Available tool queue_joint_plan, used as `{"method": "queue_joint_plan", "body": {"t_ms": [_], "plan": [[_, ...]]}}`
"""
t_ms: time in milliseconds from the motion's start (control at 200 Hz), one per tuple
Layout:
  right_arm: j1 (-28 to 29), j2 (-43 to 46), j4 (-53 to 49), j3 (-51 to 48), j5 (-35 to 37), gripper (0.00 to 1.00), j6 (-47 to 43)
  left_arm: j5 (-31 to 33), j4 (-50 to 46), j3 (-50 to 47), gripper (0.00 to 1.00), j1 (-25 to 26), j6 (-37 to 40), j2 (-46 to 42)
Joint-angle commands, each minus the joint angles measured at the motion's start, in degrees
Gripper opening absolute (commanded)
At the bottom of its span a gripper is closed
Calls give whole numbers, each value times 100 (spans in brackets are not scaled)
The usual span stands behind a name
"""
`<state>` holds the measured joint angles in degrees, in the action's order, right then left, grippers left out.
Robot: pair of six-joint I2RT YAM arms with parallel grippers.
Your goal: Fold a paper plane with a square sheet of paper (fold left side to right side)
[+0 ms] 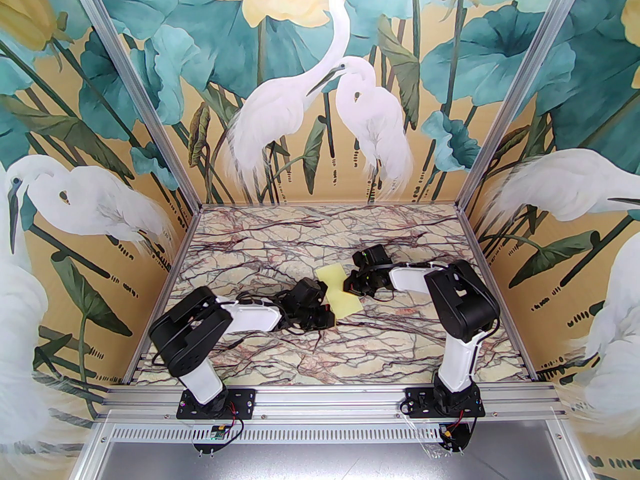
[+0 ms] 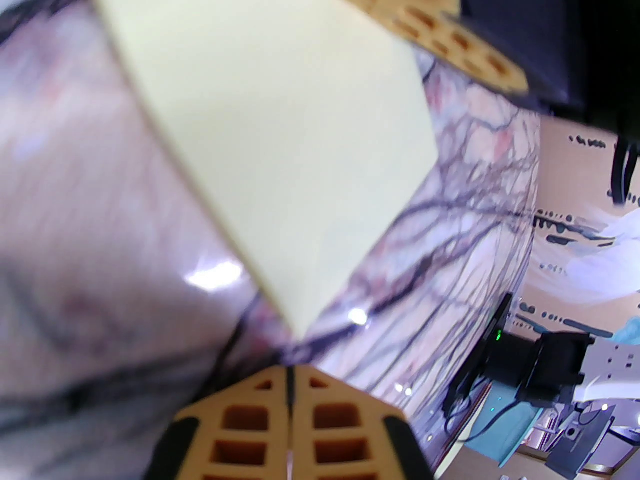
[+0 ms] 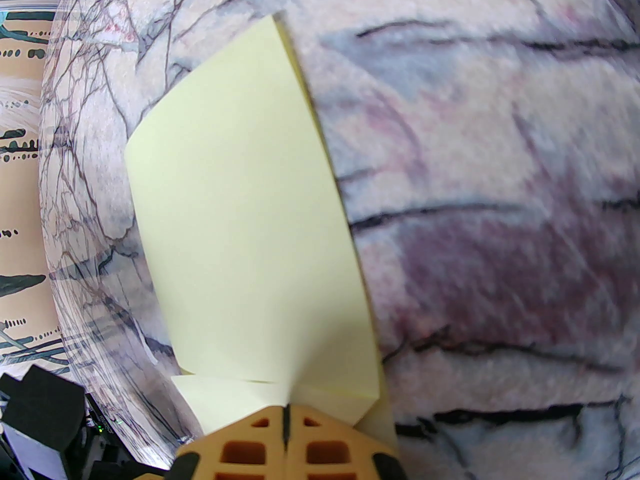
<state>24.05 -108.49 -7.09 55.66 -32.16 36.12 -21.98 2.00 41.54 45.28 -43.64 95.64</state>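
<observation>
The square sheet of paper (image 1: 340, 290) is pale yellow and lies on the marble table (image 1: 280, 363) as a narrow doubled strip between my two grippers. In the right wrist view the paper (image 3: 240, 238) runs away from my right gripper (image 3: 286, 418), which is shut on its near edge, where creases and a small flap meet. From above, the right gripper (image 1: 348, 286) sits at the strip's right side. My left gripper (image 1: 327, 316) is at the strip's near left; its pads (image 2: 330, 418) are shut, just short of a paper (image 2: 280, 133) corner. The paper plane is not finished yet.
The right gripper's tan fingers (image 2: 450, 38) show at the paper's right edge in the left wrist view. Painted walls enclose the table on three sides. Bare marble lies in front of and behind the sheet.
</observation>
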Motion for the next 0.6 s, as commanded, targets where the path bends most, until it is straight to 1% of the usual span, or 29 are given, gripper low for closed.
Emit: {"method": "queue_joint_plan", "body": {"t_ms": [0, 20, 35, 110, 145, 270, 410, 595], "plan": [[11, 181, -310, -29, 364, 0, -136, 129, -271, 276, 16, -278, 117, -234], [17, 187, -310, -28, 362, 0, -140, 155, -269, 319, 21, -367, 112, -212], [25, 201, -317, -24, 365, 0, -145, 178, -270, 361, 24, -430, 100, -195], [47, 194, -348, -6, 382, 0, -174, 225, -168, 546, 25, -706, 35, -40], [63, 181, -353, -8, 391, 0, -184, 365, -143, 643, 31, -801, 22, 45], [98, 118, -303, -41, 395, 0, -176, 682, -170, 1092, 43, -1075, 61, 491], [138, 59, -235, -70, 396, 0, -129, 1035, -314, 1612, 46, -1237, 83, 936], [178, 19, -172, -73, 377, 0, -92, 1601, -708, 2144, 46, -1267, 56, 1397]]}}
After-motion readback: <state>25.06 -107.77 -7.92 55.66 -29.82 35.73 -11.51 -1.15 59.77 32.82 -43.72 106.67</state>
